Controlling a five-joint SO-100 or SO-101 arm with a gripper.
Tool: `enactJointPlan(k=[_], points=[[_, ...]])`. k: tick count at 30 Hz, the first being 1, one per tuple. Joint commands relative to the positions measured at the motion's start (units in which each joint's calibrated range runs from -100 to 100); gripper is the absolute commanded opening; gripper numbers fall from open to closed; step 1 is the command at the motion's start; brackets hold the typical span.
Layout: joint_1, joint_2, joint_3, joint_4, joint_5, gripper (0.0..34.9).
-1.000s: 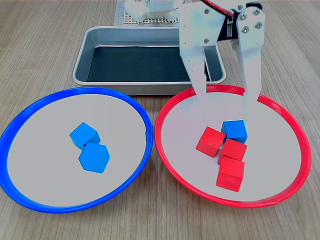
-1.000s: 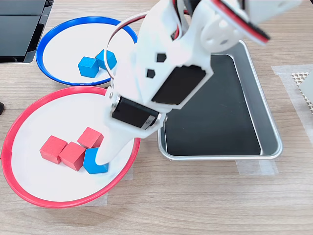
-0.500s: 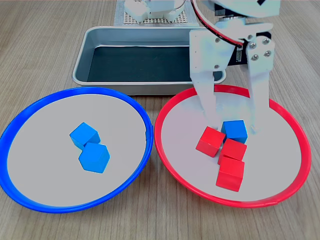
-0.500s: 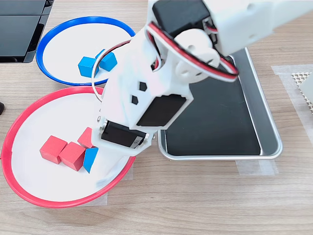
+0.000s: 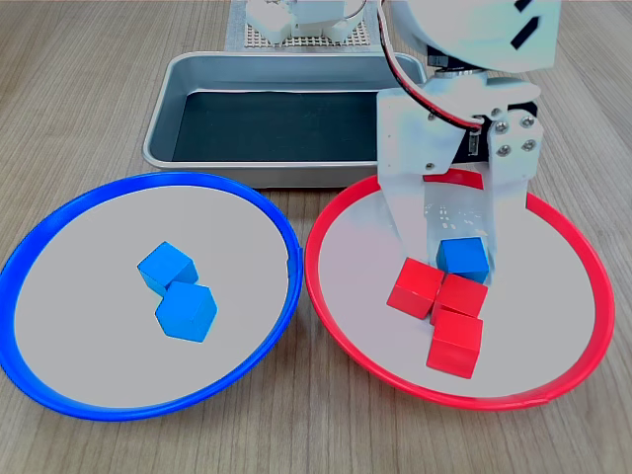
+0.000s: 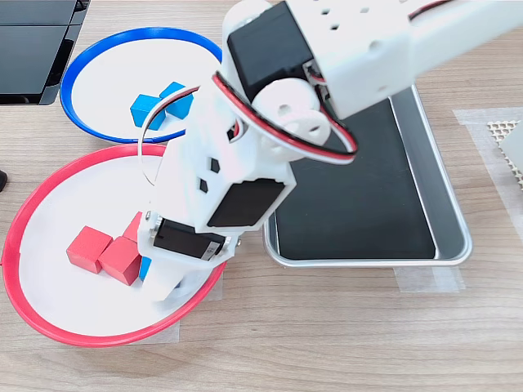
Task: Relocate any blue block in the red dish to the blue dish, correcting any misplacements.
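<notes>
Reaching down into the red dish [image 5: 326,306] from the far side, the gripper [image 5: 452,259] stood with its two white fingers on either side of the blue block [image 5: 463,259] in the first exterior view, one finger on the block's left and one on its right, both close against it. The jaws were partly closed around the block, but whether they actually gripped it could not be told. The block sat on the grey floor of the dish, toward the far right of a cluster of three red cubes [image 5: 444,306], touching the nearest of them.

In the second exterior view the arm [image 6: 245,171] covered most of the block; only a sliver of blue [image 6: 145,267] showed beside two of the red cubes [image 6: 106,251] in the red dish [image 6: 33,212].

The blue dish [image 5: 59,237] lay just left of the red one in the first exterior view, their rims almost touching, and held two other blue cubes [image 5: 178,293] side by side near its middle. Beyond both dishes stood a metal tray [image 5: 188,79] with a dark floor
</notes>
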Motion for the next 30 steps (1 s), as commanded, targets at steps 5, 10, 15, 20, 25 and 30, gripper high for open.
enactJointPlan(k=[5,10,15,20,25,30], points=[[-1.51,0.74,-3.04,0.44,-0.15,0.0],[-2.45,-1.06,-3.22,0.77,-2.3,0.0],[-2.74,-8.9,-1.86,1.68,-7.28,0.0],[-1.61,-21.61,3.7,1.84,-14.36,0.0],[1.88,-39.09,13.26,2.09,-22.32,0.0],[10.06,-53.85,23.27,1.02,-28.38,0.0]])
